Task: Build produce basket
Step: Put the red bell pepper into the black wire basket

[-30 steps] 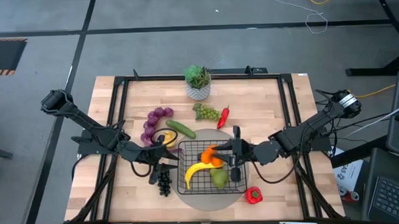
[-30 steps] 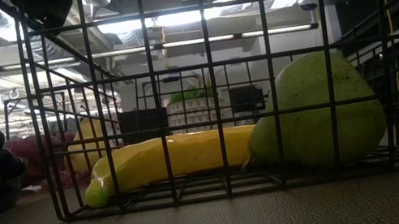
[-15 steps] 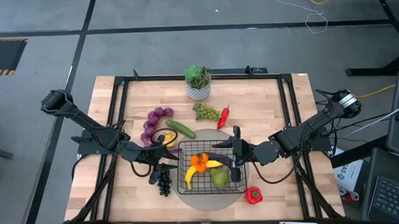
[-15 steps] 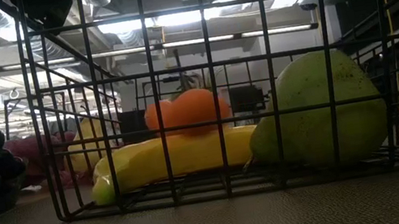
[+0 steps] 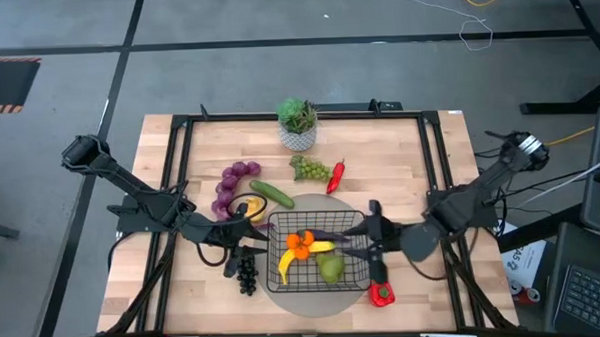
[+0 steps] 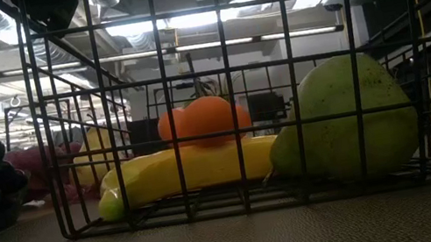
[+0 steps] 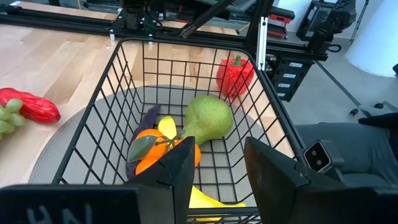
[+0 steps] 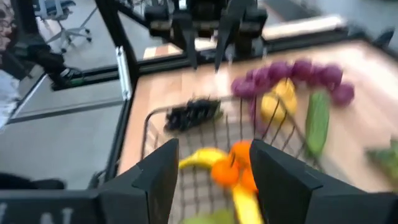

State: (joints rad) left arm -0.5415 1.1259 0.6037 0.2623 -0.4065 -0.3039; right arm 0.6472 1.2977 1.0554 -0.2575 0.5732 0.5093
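— Reaching next for the red pepper [image 5: 381, 295]? It sits by the basket's [image 5: 284, 280] right front corner.
— Yes; my right gripper [image 5: 374, 248], fingers parted and empty, hangs just behind it, nearer than the left gripper [image 5: 244, 226], also parted.

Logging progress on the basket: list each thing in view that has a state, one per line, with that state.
basket: upright on the round mat, partly filled
banana: in the basket
pear: in the basket
orange: in the basket, released
red pepper: outside, beside the basket
black grapes: outside, on the table
left gripper: open, empty
right gripper: open, empty
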